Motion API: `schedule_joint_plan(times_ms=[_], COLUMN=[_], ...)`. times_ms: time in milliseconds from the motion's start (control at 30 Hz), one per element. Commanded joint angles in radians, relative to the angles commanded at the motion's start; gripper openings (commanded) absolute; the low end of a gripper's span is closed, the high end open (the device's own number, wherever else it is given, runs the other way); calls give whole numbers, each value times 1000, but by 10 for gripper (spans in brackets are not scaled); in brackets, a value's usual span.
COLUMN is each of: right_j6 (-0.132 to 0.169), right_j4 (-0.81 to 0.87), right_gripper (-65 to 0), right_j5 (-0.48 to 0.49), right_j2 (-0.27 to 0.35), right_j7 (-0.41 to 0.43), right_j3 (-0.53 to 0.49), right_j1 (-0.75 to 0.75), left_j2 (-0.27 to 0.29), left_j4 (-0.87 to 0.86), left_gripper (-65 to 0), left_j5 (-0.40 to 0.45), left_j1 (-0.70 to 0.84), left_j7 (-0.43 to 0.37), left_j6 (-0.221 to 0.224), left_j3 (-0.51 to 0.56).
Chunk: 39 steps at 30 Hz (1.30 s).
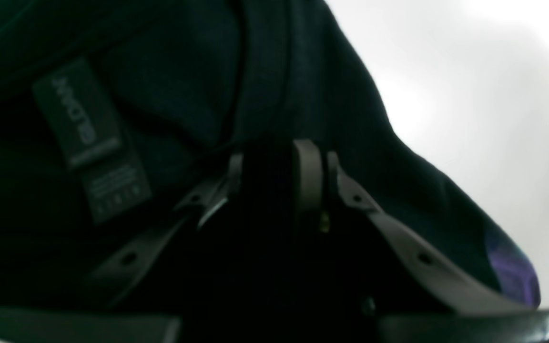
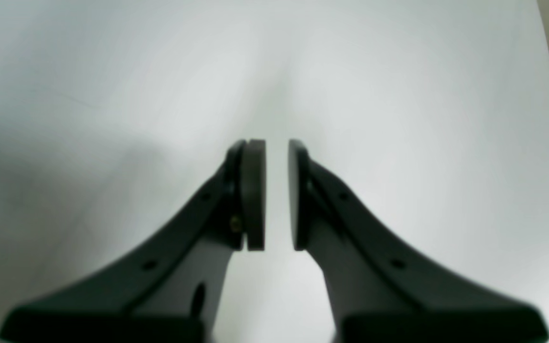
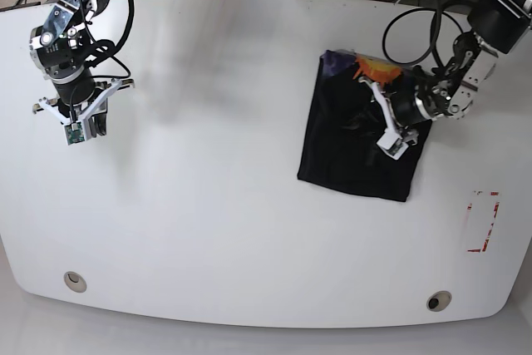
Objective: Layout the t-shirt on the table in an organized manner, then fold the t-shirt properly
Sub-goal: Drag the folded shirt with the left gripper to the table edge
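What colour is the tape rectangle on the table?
Red; the tape rectangle shows best in the base view.

neck tag (image 1: 92,143) print — blurred, unreadable

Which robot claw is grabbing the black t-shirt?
The left gripper, on the right side of the base view, is pinching the t-shirt. The right gripper hangs open over bare table, holding nothing.
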Motion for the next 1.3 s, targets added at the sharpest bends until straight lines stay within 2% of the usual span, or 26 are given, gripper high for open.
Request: schedule_joint_plan(times_ms=[100, 300, 400, 500, 767, 900, 1300], right_j6=[0, 0, 0, 0, 0, 0, 0], right_j4=[0, 0, 0, 0, 2, 2, 8], right_gripper=[-568, -568, -568, -568, -568, -569, -569], right_j5=[0, 0, 0, 0, 0, 0, 0], right_j2=[0, -2, -2, -2, -2, -2, -2], right_j7=[0, 0, 0, 0, 0, 0, 0], right_j3=[0, 0, 0, 0, 0, 2, 0], right_j1=[0, 0, -2, -3, -6, -6, -2], left_j2=[-48, -138, -169, -183, -180, -180, -175], left_j4=[0, -18, -48, -87, -176, -176, -135], left_gripper=[-531, -531, -531, -531, -531, -531, -531], left_j5=[2, 3, 11, 57, 235, 290, 293], left_j1=[51, 115, 132, 140, 183, 207, 239], left_j7=[0, 0, 0, 0, -2, 0, 8], left_j6=[-66, -132, -167, -209, -209, -209, -209], left_j3=[-80, -201, -252, -310, -529, -608, -752])
